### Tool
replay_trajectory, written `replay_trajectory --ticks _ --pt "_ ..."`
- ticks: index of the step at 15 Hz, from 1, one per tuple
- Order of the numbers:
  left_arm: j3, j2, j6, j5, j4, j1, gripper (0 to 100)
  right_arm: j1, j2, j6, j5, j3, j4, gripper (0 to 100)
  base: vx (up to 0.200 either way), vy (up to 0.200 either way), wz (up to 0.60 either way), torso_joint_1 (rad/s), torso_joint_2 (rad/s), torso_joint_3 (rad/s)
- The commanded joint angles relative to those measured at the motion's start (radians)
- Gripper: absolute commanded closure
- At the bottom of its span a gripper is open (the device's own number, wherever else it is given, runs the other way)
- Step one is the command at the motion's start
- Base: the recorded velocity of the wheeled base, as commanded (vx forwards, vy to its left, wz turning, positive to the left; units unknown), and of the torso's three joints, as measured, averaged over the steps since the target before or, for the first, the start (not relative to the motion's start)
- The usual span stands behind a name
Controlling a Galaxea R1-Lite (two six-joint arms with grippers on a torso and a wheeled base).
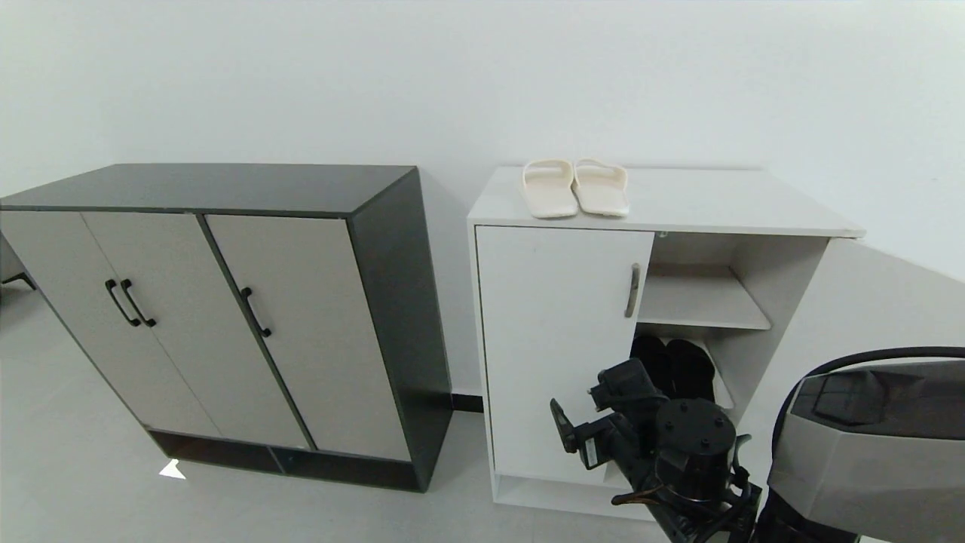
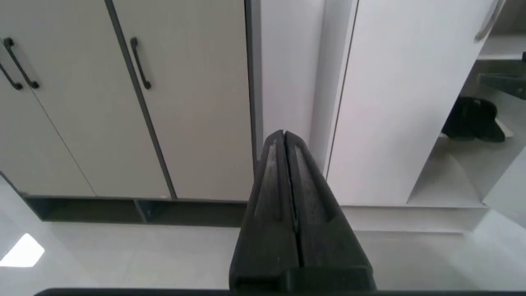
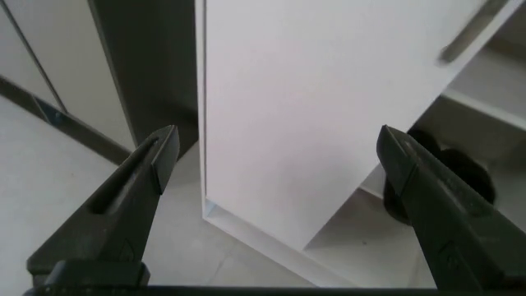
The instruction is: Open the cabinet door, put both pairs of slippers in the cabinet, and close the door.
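Progress: partway, about half by my reckoning. White wooden two-door cabinet [image 1: 558,347], centre-right of the head frame, has its right half standing open. I cannot pick out the opened door leaf with certainty. Its left-hand door [image 1: 554,302], the one with the metal bar handle, is shut.

Contents: pair of black slippers [image 1: 675,366] lies side by side on the lower shelf [image 1: 720,388] inside the open half, mid-right of frame. So one pair counts as stowed. The upper shelf [image 1: 701,302] sits directly above them.

Left to do: pair of cream slide slippers [image 1: 574,187] rests on the cabinet top, upper centre of frame, toes toward the wall, the two touching. They must go inside, then the door must be closed.

Right gripper [image 3: 275,148]: fingers spread wide, holding nothing, low in front of the shut white door, near its bottom edge.

Left gripper [image 2: 284,140]: fingers pressed together, nothing between them, facing the gap between the two cabinets.

Also present: dark cabinet with grey doors [image 1: 226,302], left of frame, all doors shut.
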State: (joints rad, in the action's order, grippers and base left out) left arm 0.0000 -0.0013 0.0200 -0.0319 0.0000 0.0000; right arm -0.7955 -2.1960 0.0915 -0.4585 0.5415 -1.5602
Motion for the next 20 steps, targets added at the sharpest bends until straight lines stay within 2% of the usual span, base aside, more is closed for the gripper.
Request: replay_trajectory --ticks 1,10,14,19,20 --pt "0.0 0.001 0.0 0.0 0.0 0.0 100 -0.001 0.001 0.001 0.001 -0.005 -0.004 0 0.0 0.0 0.0 0.188 -0.5 -0.31" --pt "0.0 0.001 0.001 0.0 0.0 0.0 100 0.009 -0.031 -0.001 0.003 0.0 -0.003 0 0.0 0.0 0.0 0.214 -0.52 -0.314" --pt "0.0 0.001 0.001 0.0 0.0 0.0 100 0.044 -0.044 0.001 0.004 0.009 -0.011 0 0.0 0.0 0.0 0.251 -0.58 -0.326" --pt "0.0 0.001 0.001 0.0 0.0 0.0 100 0.061 -0.044 0.042 0.057 0.021 -0.011 0 0.0 0.0 0.0 0.223 -0.5 -0.281" --pt "0.0 0.001 0.001 0.0 0.0 0.0 100 0.061 -0.019 0.042 0.035 0.077 0.055 0 0.0 0.0 0.0 0.178 -0.39 -0.222"
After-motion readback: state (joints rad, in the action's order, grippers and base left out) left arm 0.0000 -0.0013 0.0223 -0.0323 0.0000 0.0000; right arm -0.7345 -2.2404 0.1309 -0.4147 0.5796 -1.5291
